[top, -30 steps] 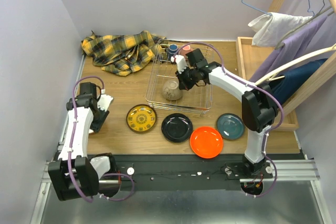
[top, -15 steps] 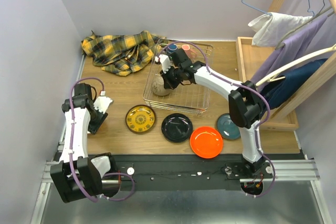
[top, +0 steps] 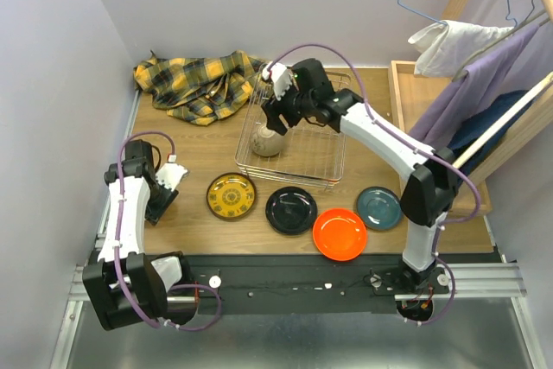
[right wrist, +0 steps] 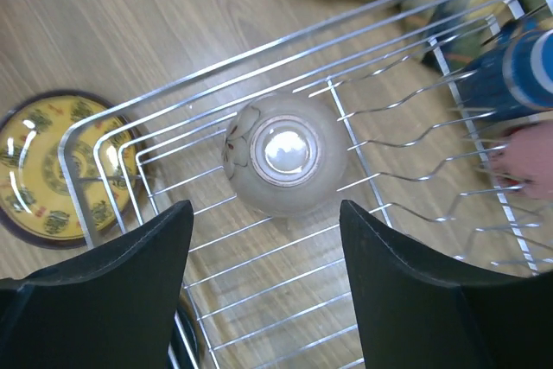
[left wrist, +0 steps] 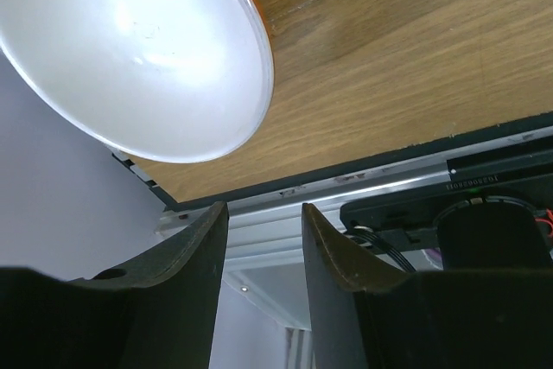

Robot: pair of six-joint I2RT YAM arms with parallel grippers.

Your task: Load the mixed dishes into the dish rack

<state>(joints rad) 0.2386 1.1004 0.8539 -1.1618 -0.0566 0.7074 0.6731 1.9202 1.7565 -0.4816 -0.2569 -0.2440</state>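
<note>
The dish rack (top: 333,149) stands at the middle back of the table. A beige bowl (top: 267,142) lies upside down in its front left corner. My right gripper (top: 275,117) hangs just above that bowl, open and empty; in the right wrist view the bowl (right wrist: 288,155) shows beyond the spread fingers. A blue cup (right wrist: 518,75) stands in the rack's far corner. In front of the rack lie yellow (top: 232,196), black (top: 290,210), orange (top: 340,233) and teal (top: 378,207) plates. My left gripper (top: 158,205) is low at the left, open and empty. Beyond it lies a white dish with an orange edge (left wrist: 138,49).
A yellow plaid cloth (top: 203,84) is bunched at the back left. A wooden tray frame (top: 415,101) and hanging clothes (top: 467,41) stand at the right. A wall runs close along the left arm. The table's near edge and metal rail (left wrist: 363,183) lie under the left gripper.
The right gripper pushed the beige bowl to the rack's left side, opened and rose toward the back. The left arm barely shifted.
</note>
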